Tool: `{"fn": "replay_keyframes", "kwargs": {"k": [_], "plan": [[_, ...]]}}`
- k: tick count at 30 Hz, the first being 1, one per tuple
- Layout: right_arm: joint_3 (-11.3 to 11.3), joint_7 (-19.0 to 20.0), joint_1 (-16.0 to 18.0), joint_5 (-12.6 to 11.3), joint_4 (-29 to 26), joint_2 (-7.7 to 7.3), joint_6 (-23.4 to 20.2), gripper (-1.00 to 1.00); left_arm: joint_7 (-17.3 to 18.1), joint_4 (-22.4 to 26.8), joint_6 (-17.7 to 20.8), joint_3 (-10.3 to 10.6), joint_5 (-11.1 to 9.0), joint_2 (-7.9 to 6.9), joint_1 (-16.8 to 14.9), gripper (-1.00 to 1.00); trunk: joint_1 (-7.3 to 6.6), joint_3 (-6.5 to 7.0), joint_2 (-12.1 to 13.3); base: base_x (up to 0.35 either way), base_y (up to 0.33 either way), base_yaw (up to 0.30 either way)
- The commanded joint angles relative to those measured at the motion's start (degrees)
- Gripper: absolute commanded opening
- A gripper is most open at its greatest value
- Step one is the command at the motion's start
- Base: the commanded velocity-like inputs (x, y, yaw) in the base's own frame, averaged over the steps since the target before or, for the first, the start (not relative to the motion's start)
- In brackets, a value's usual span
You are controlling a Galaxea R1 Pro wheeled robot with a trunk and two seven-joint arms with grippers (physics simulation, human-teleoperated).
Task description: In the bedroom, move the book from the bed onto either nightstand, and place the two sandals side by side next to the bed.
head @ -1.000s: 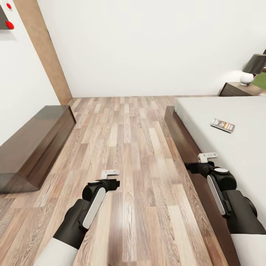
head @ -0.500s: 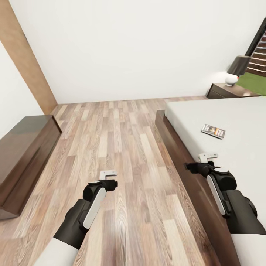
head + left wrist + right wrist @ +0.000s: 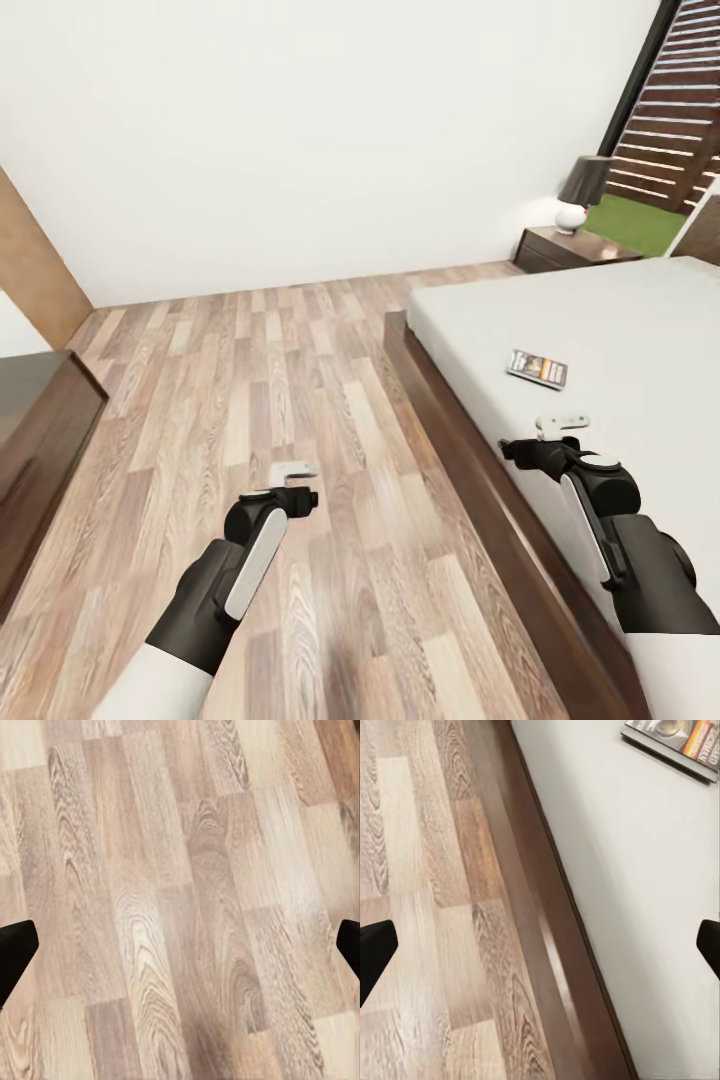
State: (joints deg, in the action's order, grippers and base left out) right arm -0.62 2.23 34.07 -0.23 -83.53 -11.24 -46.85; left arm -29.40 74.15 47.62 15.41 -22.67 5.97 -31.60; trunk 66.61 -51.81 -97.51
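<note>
Your left gripper hangs over bare wood-plank floor, jaws spread wide and holding nothing. Your right gripper hovers over the light-grey mattress of the dark-framed bed, jaws likewise apart and empty; the small dark paperback book with the orange band lies just beyond its fingertips.

bed: right side of floor, running toward the far wall
book: on mattress, near the bed's left edge
nightstand: beyond the bed's far end, by the wall
lamp: on nightstand
cabinet: left edge of floor
</note>
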Motion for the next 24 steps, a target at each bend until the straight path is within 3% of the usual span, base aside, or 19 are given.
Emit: {"fn": "replay_keyframes", "kwargs": {"k": [1, 11, 24], "plan": [[-0.1, 0.2, 0.0, 0.0, -0.1, -0.01, -0.3, 1.0, -0.6, 0.0, 0.1, 0.1, -0.6, -0.01, 0.0, 1.0, -0.19, 0.15, 0.4, 0.338, 0.0, -0.082], [-0.1, 0.2, 0.0, 0.1, -0.1, -0.01, -0.3, 1.0, -0.5, 0.0, 0.1, 0.0, -0.7, -0.05, 0.0, 1.0, -2.39, 1.96, 4.4, 0.337, -0.044, -0.05], [-0.1, 0.2, 0.0, 0.1, 0.0, -0.01, -0.3, 1.0, -0.1, 0.0, 0.1, 0.0, -0.9, -0.08, 0.0, 1.0, -5.25, 4.29, 9.6, 0.337, -0.027, -0.262]]}}
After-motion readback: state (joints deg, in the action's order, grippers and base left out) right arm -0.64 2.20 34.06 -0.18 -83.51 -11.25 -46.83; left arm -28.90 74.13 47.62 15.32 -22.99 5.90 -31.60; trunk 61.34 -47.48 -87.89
